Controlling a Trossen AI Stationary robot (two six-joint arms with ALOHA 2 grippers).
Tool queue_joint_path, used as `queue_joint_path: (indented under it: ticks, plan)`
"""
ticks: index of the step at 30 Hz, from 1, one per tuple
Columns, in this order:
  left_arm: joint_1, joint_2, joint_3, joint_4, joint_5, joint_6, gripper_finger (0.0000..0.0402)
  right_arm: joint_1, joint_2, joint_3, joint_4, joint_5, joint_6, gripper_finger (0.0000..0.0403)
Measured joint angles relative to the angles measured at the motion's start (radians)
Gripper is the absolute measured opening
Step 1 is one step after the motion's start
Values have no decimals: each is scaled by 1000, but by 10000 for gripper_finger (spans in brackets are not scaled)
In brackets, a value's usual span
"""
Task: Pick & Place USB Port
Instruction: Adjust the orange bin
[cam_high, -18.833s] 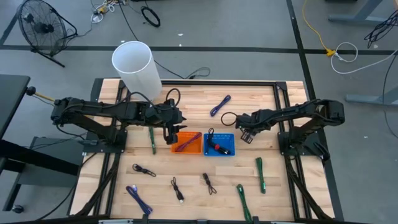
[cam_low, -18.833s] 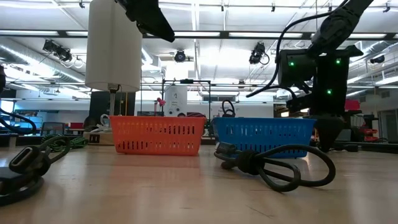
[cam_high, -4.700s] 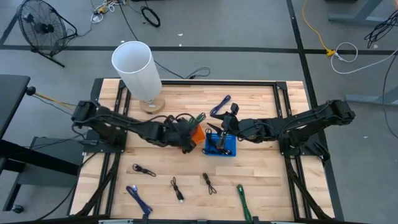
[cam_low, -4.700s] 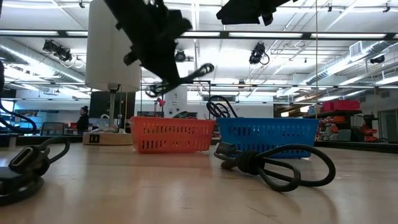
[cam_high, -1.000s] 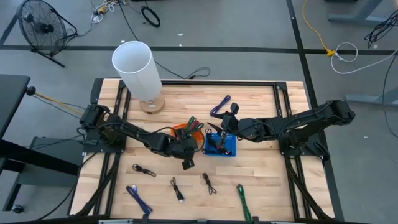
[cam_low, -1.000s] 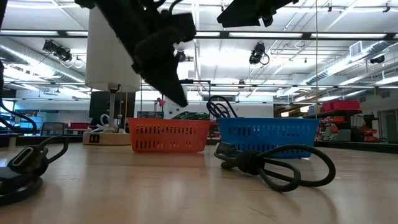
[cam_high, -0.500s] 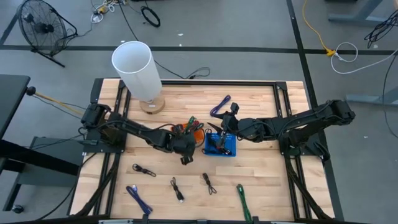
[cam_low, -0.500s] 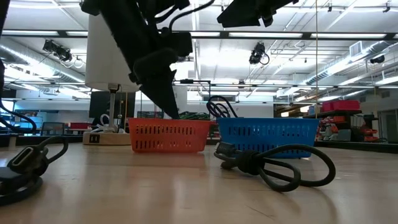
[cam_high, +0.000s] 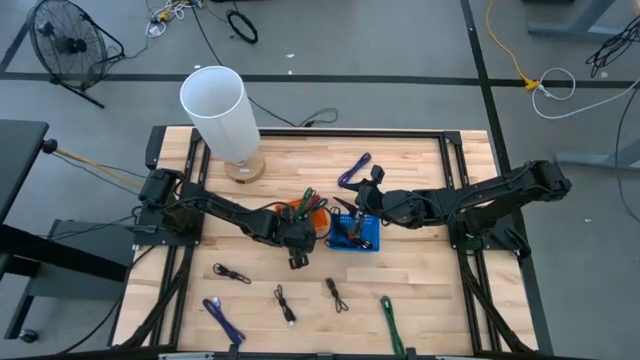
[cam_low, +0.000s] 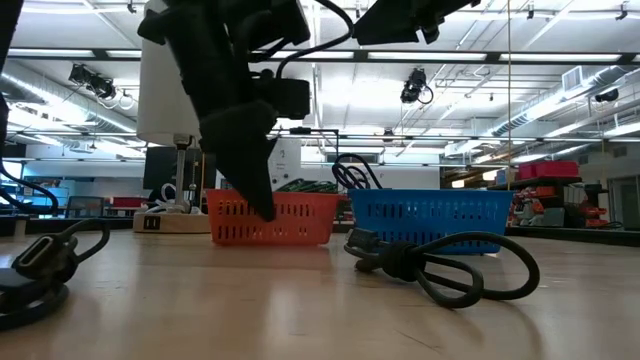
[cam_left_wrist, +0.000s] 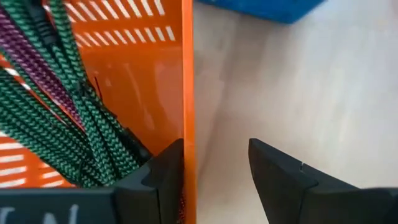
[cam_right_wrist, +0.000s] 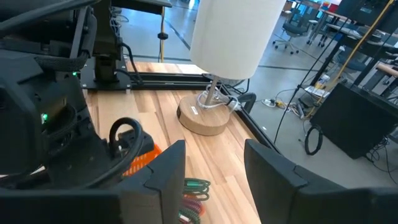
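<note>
CHANGE: left gripper has sprung apart, empty, astride the wall of the orange slotted plastic basket | CABLE: braided green USB cable now lies inside it | RIGHT: right gripper raised above blue plastic basket, spread, empty | MEANING: 1 drop looks done; loose cables remain.

Overhead + table-level cams share orange basket.

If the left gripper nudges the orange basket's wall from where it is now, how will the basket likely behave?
The orange basket looks thin and slotted, probably light, so it would likely slide on the smooth wooden table rather than resist. The green braided cables add little weight. With the left gripper open astride one wall, a sideways pull might tip it.
</note>
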Motion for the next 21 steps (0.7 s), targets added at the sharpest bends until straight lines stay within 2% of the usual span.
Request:
queue_joint_path:
  ticks: [8, 21]
  plan:
    - [-27, 0, 0, -18, 87, 0, 181, 0, 0, -1, 0, 1, 0, 166]
    - [-101, -1, 0, -26, 104, 42, 181, -3, 0, -2, 1, 2, 0, 166]
